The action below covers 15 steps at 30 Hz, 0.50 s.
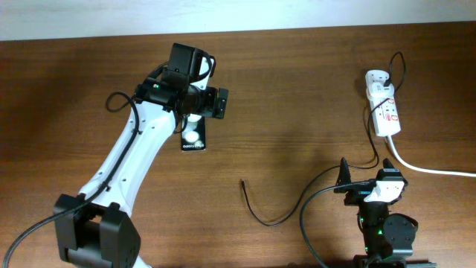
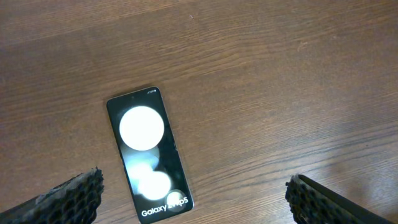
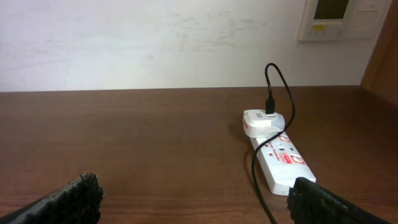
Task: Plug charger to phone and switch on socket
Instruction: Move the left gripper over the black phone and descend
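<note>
Left hand (image 2: 194,183) wide over one phone (image 2: 148,155)

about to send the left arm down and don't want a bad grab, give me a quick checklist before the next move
1. phone lies flat, face up: ok
2. left gripper open above the phone: ok
3. charger tip lies free, apart from the phone: ok
4. charger's far end sits in the adapter on the socket: ok
5. socket switch position: cannot tell
6. right gripper open and empty: ok
</note>
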Motion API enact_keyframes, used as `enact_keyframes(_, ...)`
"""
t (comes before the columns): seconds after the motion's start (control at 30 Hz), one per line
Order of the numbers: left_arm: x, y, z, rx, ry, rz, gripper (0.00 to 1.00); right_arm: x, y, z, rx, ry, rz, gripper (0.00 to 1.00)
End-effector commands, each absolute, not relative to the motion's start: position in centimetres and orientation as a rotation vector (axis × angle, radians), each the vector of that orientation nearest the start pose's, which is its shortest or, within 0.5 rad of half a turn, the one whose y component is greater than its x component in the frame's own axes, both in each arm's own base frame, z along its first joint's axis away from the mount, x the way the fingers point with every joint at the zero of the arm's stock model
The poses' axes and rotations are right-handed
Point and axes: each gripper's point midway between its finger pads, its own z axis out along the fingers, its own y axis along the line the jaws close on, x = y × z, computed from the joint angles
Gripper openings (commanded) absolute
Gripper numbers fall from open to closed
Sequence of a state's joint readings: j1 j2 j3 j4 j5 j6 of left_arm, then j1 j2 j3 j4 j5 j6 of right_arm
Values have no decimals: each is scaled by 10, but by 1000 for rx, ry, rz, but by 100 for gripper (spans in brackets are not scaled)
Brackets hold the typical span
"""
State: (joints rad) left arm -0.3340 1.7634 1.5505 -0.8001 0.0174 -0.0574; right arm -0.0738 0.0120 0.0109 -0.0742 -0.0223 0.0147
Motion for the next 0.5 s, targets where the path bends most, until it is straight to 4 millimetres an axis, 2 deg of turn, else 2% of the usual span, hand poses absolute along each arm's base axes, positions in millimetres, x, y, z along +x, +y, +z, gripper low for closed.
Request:
enact_keyframes(0.0, 430, -151, 179, 336, 2556, -161, 99, 246, -14, 155, 50, 1650, -32, 99)
enact_keyframes(0.07, 428, -150, 178, 337, 2566, -160, 99, 246, -14, 155, 50, 1650, -32, 99)
enact_keyframes(0.1, 427, -150, 177, 331, 2570, -161, 86, 246, -14, 155, 50, 1650, -32, 99)
enact_keyframes(0.13, 427, -149, 177, 321, 2574, -158, 42, 246, -14, 155, 50, 1650, -31, 99)
enact_keyframes(0.17, 427, -147, 176, 276, 2583, -153, 29, 246, -14, 155, 50, 1650, -31, 99)
enact_keyframes(0.2, 426, -143, 175, 223, 2596, -141, 22, 246, -14, 155, 50, 1650, -32, 99)
enact_keyframes(0.23, 425, -143, 175, 202, 2602, -147, 76, 246, -14, 155, 50, 1650, -31, 99)
enact_keyframes(0.27, 425, -143, 174, 203, 2605, -146, 99, 246, -14, 155, 50, 1650, -32, 99)
enact_keyframes(0.37, 422, -133, 172, 67, 2629, -104, 99, 246, -14, 155, 50, 1650, -31, 99)
enact_keyframes(0.47, 425, -127, 172, 47, 2622, -78, 99, 246, -14, 155, 50, 1650, -31, 99)
